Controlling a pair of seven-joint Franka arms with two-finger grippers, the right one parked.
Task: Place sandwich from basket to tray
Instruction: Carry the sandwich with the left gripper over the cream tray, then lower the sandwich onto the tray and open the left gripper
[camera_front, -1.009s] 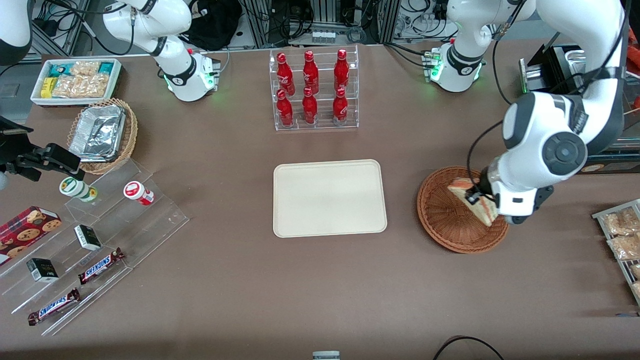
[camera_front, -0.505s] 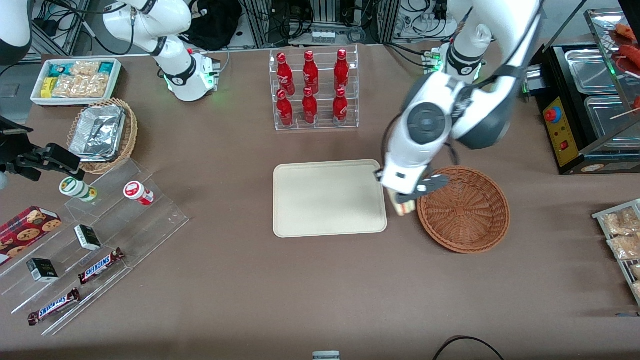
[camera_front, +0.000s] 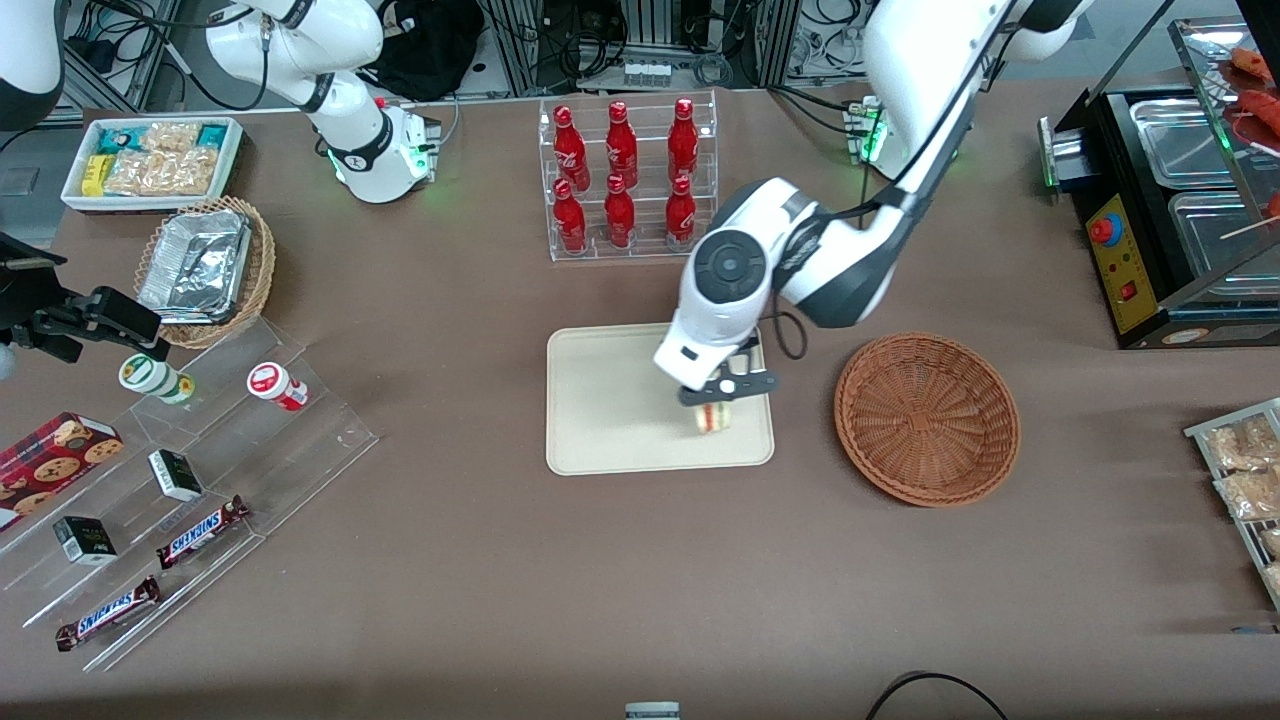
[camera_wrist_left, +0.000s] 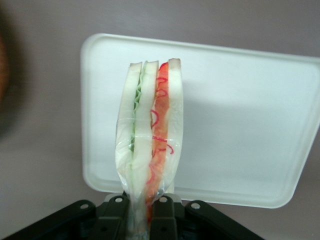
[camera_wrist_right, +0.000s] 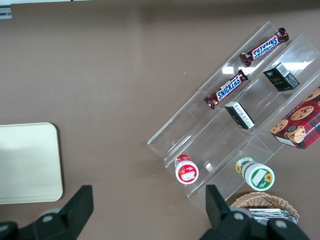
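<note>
My left gripper hangs over the cream tray, above the tray's end nearest the reddish-brown basket. It is shut on the sandwich, a wrapped wedge of white bread with green and red-orange layers. In the left wrist view the sandwich sticks out from between the black fingers, held above the tray. The basket holds nothing.
A clear rack of red bottles stands farther from the front camera than the tray. Toward the parked arm's end lie a tan basket with a foil container, a white bin of snacks and a clear stepped stand with candy bars.
The left gripper lifted the sandwich out of the basket and carried it sideways, from the basket to above the tray's near-basket end.
</note>
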